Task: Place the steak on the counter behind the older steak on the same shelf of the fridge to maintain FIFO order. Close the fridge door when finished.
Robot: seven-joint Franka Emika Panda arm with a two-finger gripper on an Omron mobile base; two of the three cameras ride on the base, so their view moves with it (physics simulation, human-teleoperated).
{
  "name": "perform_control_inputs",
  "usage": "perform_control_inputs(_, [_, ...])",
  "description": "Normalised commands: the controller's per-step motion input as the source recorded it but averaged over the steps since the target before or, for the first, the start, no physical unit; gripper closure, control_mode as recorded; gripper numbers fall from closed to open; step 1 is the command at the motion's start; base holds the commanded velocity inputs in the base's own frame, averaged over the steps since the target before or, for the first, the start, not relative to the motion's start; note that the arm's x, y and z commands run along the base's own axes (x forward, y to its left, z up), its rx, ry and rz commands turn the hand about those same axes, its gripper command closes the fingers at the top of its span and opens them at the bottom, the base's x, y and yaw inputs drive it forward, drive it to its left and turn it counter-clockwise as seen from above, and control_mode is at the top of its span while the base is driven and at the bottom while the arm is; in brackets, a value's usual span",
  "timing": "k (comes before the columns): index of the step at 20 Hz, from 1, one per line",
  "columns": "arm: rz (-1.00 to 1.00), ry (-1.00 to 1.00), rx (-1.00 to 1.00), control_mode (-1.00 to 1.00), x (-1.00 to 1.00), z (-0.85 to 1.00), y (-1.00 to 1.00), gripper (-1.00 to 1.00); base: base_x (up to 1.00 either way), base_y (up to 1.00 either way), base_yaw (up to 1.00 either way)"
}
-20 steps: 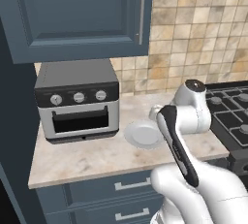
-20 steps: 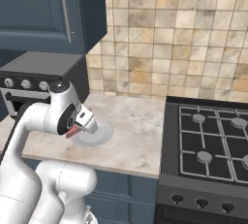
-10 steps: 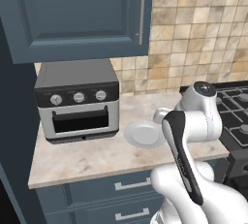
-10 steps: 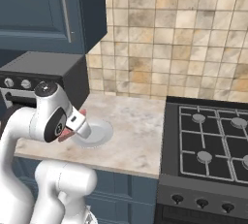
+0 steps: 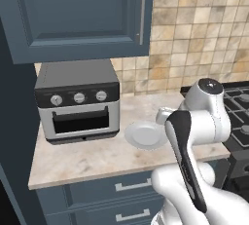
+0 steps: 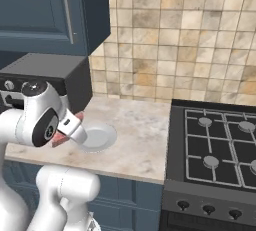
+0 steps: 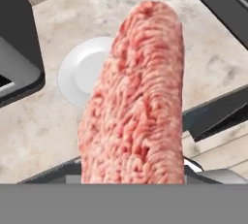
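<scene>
Compared with one second ago, the arm has swung back toward the base and the gripper [image 6: 64, 134] has lifted clear of the counter [image 5: 92, 158], carrying the steak [image 7: 135, 97] with it; nothing else in the scene has shifted. Largest to smallest: the blue-grey upper cabinet [image 5: 78, 14] hangs above a tan tiled backsplash [image 6: 170, 35]. On the right, a black gas stove [image 6: 220, 145] stands flush against the counter edge. A grey toaster oven [image 5: 78, 100] with three knobs sits at the left rear of the counter. A white round plate [image 5: 144, 135] rests bare on the counter, just right of the toaster oven and apart from it. In the hand view the pinkish-red steak stands on end in front of the camera, raised above the plate and touching neither plate nor counter. In the right base view a pink edge of the meat protrudes beside the gripper. The jaws are clamped on the steak, their tips hidden behind the meat.
</scene>
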Motion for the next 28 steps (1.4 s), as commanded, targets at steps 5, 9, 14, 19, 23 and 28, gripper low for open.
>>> perform_control_inputs(5, [0.0,0.0,0.0,1.0,0.0,0.0,0.0,1.0,-0.98,0.11,0.02])
perform_control_inputs(9, [0.0,0.0,0.0,1.0,0.0,0.0,0.0,1.0,-1.0,0.27,0.12])
perform_control_inputs(14, [0.0,0.0,0.0,1.0,0.0,0.0,0.0,1.0,-0.91,0.42,0.23])
perform_control_inputs(19, [0.0,0.0,0.0,1.0,0.0,0.0,0.0,1.0,-0.82,0.38,0.34])
perform_control_inputs(23, [0.0,0.0,0.0,1.0,0.0,0.0,0.0,1.0,-0.64,0.74,0.37])
perform_control_inputs(28, [0.0,0.0,0.0,1.0,0.0,0.0,0.0,1.0,-0.23,1.0,0.38])
